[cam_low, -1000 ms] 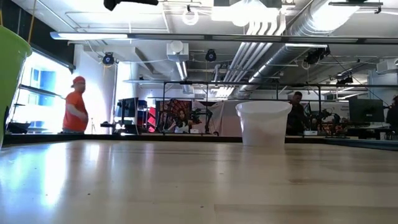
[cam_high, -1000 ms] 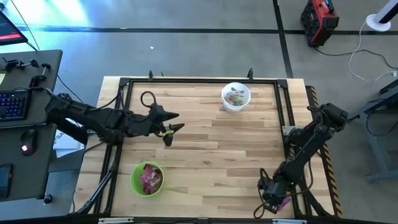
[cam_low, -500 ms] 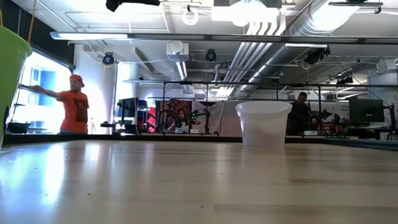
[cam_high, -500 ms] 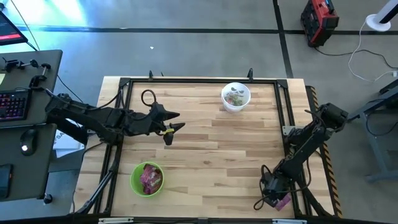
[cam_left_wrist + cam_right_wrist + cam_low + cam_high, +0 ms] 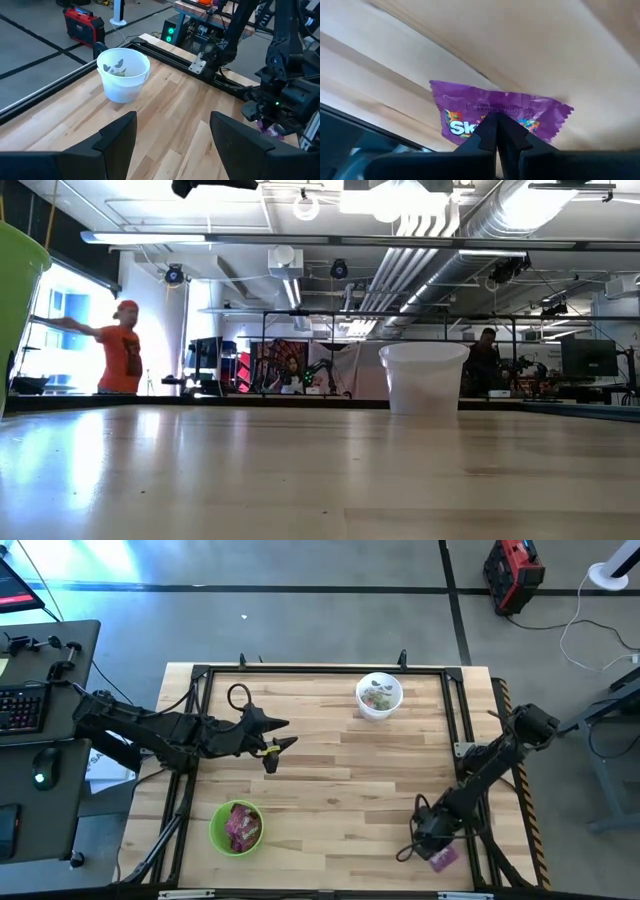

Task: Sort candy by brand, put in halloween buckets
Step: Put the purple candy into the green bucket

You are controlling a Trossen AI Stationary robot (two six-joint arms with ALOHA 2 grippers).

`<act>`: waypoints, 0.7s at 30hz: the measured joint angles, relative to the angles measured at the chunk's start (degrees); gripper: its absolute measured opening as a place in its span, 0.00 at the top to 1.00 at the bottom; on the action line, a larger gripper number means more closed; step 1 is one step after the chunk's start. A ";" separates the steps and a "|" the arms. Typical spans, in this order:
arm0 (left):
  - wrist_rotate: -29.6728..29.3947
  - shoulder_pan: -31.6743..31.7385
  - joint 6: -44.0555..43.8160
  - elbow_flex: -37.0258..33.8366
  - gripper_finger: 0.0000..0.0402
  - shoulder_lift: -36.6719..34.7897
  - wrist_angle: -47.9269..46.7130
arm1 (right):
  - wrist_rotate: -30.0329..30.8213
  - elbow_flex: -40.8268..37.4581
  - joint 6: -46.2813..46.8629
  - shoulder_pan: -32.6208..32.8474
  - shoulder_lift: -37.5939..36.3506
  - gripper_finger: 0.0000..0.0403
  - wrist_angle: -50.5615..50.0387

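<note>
Pinching purple packet (image 5: 495, 112) lying flat.

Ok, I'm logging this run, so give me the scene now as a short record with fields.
left tool: open, empty, above the table's left middle
right tool: shut on purple packet at the near right edge
green bucket: near left, holds purple packets
white bucket: far side, holds small sweets
table: light wood

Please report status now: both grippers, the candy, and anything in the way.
Right gripper shut on purple packet, table's near right corner. Left gripper open, empty, mid-table. Nothing in the way.
</note>
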 joint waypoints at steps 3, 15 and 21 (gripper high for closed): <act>0.00 0.00 1.02 0.00 0.40 0.00 0.01 | 3.25 0.06 -1.10 -1.95 -0.02 1.00 0.38; 0.01 -0.02 1.37 0.00 0.40 0.00 0.00 | 20.70 -0.04 -7.66 -12.88 0.11 1.00 8.45; 0.41 -0.02 1.34 0.00 0.40 0.00 0.00 | 31.03 -0.25 -13.21 -21.25 0.40 1.00 13.67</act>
